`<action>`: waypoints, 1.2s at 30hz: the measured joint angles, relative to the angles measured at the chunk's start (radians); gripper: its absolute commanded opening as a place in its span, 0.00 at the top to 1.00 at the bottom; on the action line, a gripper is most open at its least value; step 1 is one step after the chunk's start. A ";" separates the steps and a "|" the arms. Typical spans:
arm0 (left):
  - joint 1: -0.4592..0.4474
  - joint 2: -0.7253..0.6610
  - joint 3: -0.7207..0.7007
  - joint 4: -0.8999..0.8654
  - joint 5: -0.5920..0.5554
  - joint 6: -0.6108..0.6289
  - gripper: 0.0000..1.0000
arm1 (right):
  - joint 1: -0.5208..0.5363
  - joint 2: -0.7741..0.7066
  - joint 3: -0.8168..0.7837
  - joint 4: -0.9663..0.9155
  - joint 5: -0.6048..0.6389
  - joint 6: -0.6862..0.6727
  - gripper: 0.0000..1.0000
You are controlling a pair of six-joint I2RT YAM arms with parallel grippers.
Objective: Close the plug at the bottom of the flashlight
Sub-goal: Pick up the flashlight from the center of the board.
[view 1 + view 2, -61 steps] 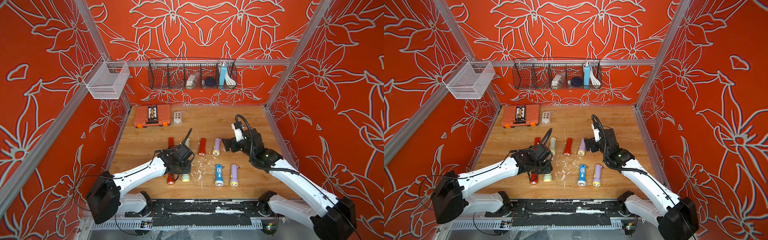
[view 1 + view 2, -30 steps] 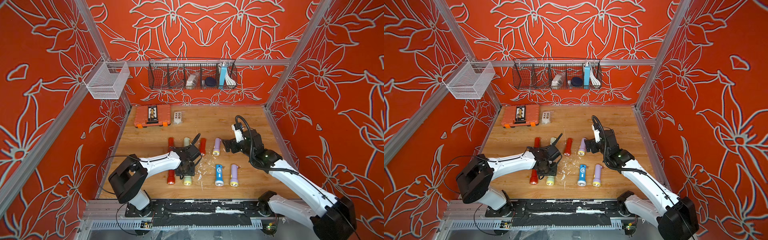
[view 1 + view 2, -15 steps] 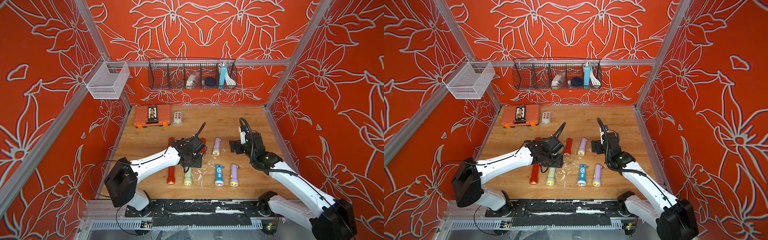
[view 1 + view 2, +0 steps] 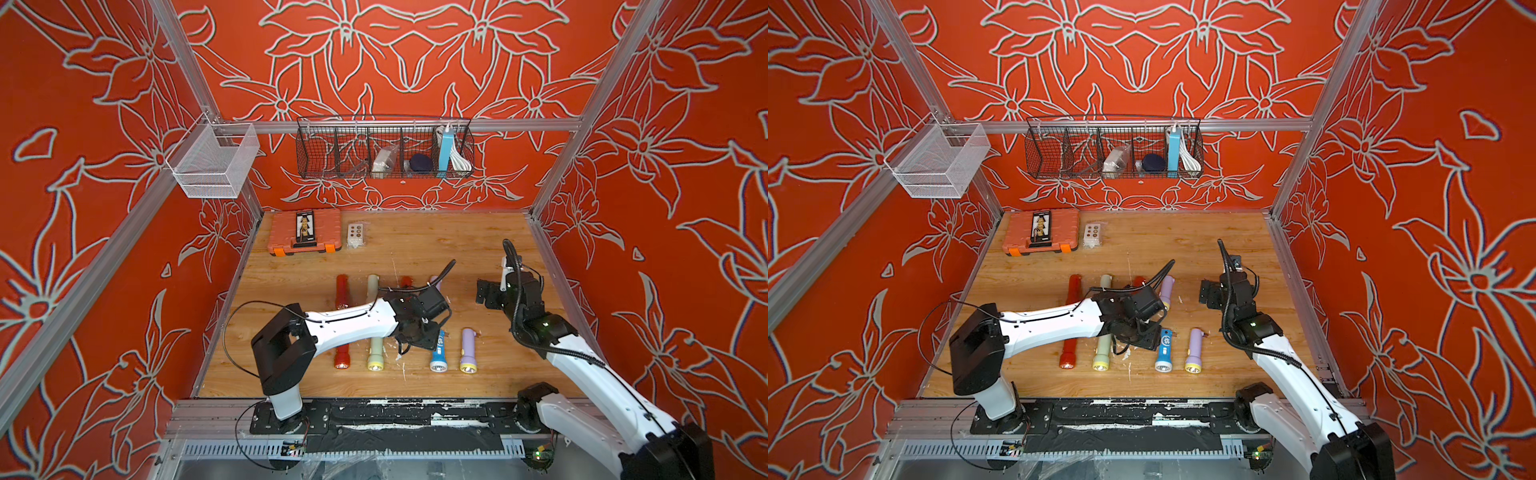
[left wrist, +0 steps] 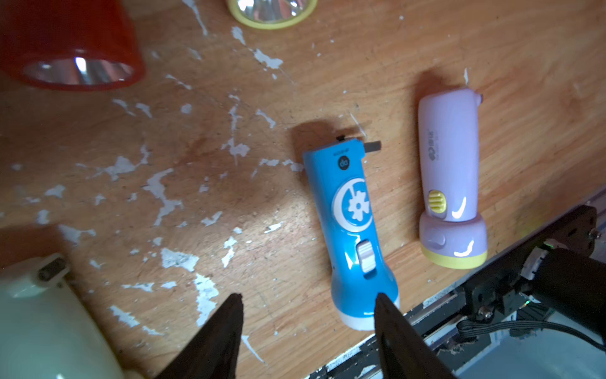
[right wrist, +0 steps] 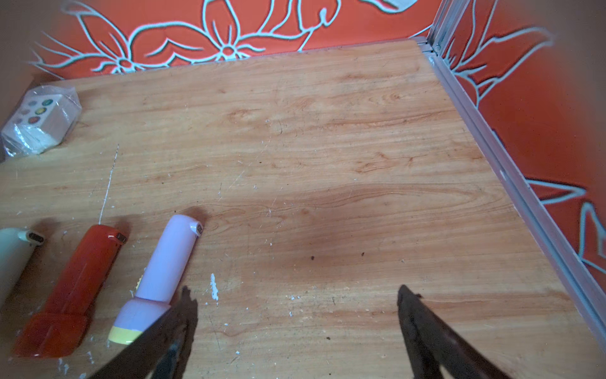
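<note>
We find both top views bright and evenly lit, sharp across the table (image 4: 415, 249), with faint colour fringes on the white wall lines toward the edges. In the left wrist view the blue flashlight (image 5: 352, 210) and lilac flashlight (image 5: 449, 170) cast short, soft shadows. The lilac shell shows small white glints, and the red flashlight (image 5: 69, 39) close to the lens is blurred. In the right wrist view two corners fade to a brown haze, and the right claw (image 6: 294, 288) looks soft.

White links (image 4: 353, 322), black joints (image 4: 282, 349), black cables (image 4: 515, 291), dark jaws
</note>
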 measured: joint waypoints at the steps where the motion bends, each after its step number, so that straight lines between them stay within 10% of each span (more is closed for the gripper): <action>1: -0.005 0.023 0.021 -0.006 0.005 0.006 0.34 | -0.003 -0.016 -0.005 0.000 0.002 0.003 0.02; 18: -0.049 0.286 0.216 -0.113 0.003 0.100 0.34 | -0.016 -0.154 -0.032 0.003 0.006 0.015 0.02; 36: -0.048 0.314 0.238 -0.122 -0.010 0.127 0.78 | -0.019 -0.170 -0.034 0.003 0.005 0.015 0.02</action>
